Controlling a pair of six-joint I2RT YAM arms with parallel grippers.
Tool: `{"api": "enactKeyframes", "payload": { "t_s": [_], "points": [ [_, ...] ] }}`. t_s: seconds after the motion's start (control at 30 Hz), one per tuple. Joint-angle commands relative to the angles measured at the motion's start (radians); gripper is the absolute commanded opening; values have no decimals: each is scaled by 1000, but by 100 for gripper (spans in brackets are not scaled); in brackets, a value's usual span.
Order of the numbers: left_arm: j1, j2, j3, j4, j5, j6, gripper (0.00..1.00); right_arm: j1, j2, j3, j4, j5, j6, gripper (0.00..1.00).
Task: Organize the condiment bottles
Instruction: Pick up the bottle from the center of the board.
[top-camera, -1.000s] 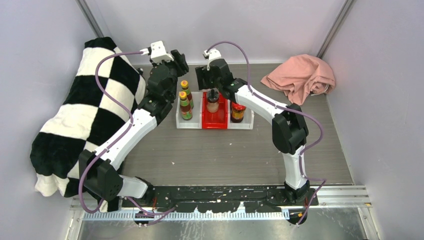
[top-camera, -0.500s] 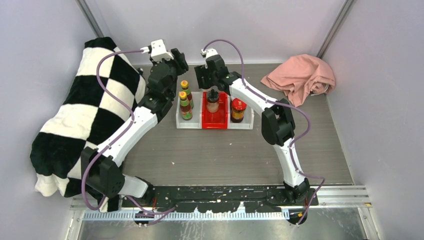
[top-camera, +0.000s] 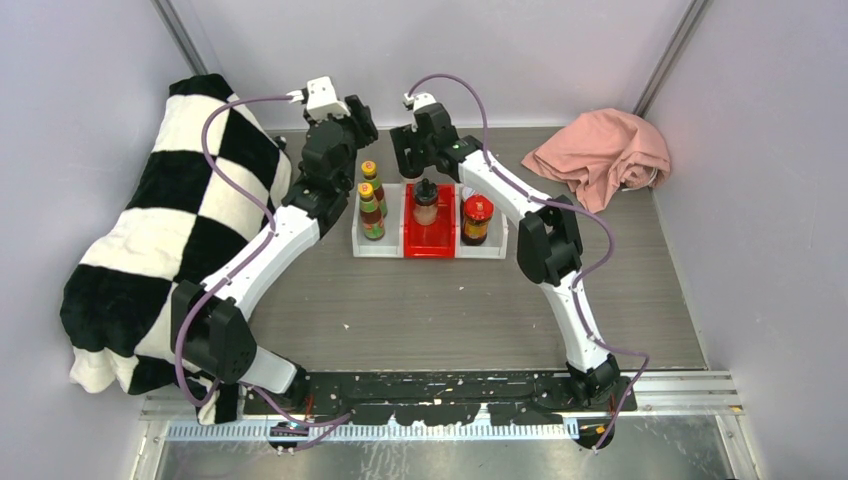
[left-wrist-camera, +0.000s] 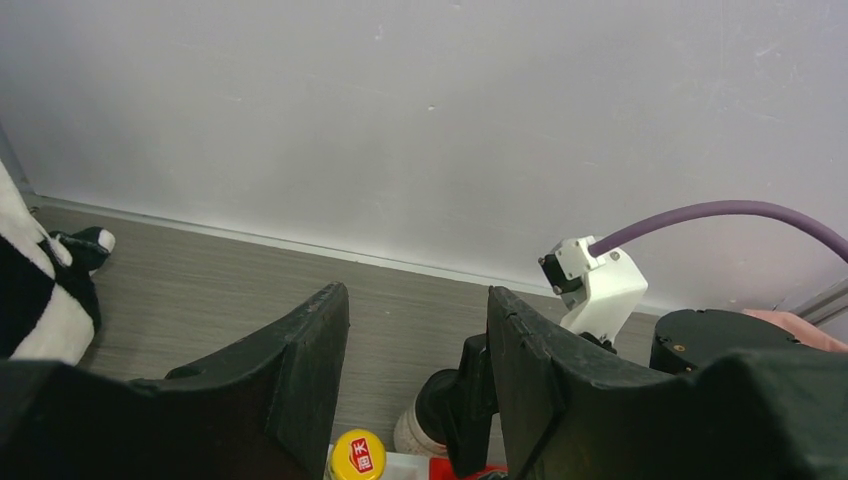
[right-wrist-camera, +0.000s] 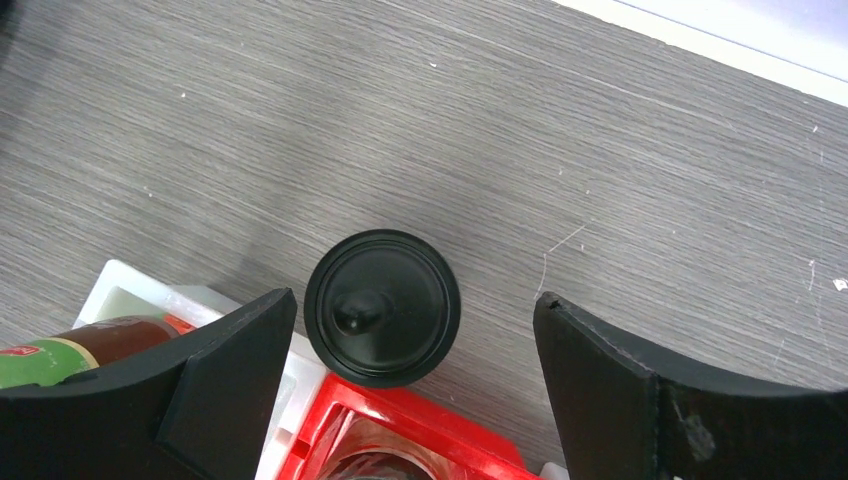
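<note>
1. Top view: three bins sit in a row at the middle of the worktop (top-camera: 420, 300).
   - The left white bin (top-camera: 358, 240) holds the two sauce bottles (top-camera: 371, 212), upright, one behind the other.
   - The red bin (top-camera: 430, 240) holds a black-lidded shaker (top-camera: 426, 201).
   - The right white bin (top-camera: 497, 243) holds the red-lidded jar (top-camera: 477, 220).
   - The left gripper (top-camera: 355, 122) hangs behind the sauce bottles, and the right gripper (top-camera: 412, 152) hangs just behind the shaker.
   - From here I cannot tell how far either pair of jaws is spread.
   - A checkered cloth (top-camera: 170, 230) lies at the left and a pink cloth (top-camera: 600, 150) at the far right.

2. Left wrist view: the jaws stand apart with nothing between them, aimed towards the back wall (left-wrist-camera: 400, 120). One yellow cap (left-wrist-camera: 358, 455) shows at the bottom edge. The right arm's head is just beyond the right-hand finger.

3. Right wrist view: the jaws are wide. A round black lid (right-wrist-camera: 382, 307), seen from above, sits between them and touches neither finger. The lid overlaps the red bin's far rim, and clear glass shows inside that bin below it. Part of a green-labelled sauce bottle shows in the white bin at lower left.
</note>
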Motion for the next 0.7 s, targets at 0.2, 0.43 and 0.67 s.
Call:
{"api": "enactKeyframes", "payload": {
  "t_s": [0.2,0.43,0.67],
  "points": [
    [22,16,55,71,20,-14,54,5,25,62,-9,-44,2,95],
    [31,20,51,74,25,-22,54,12,44,65,-10,-52,3,95],
    [40,25,46,77,34,-29,54,13,65,80,-11,-57,3,86]
  ]
}}
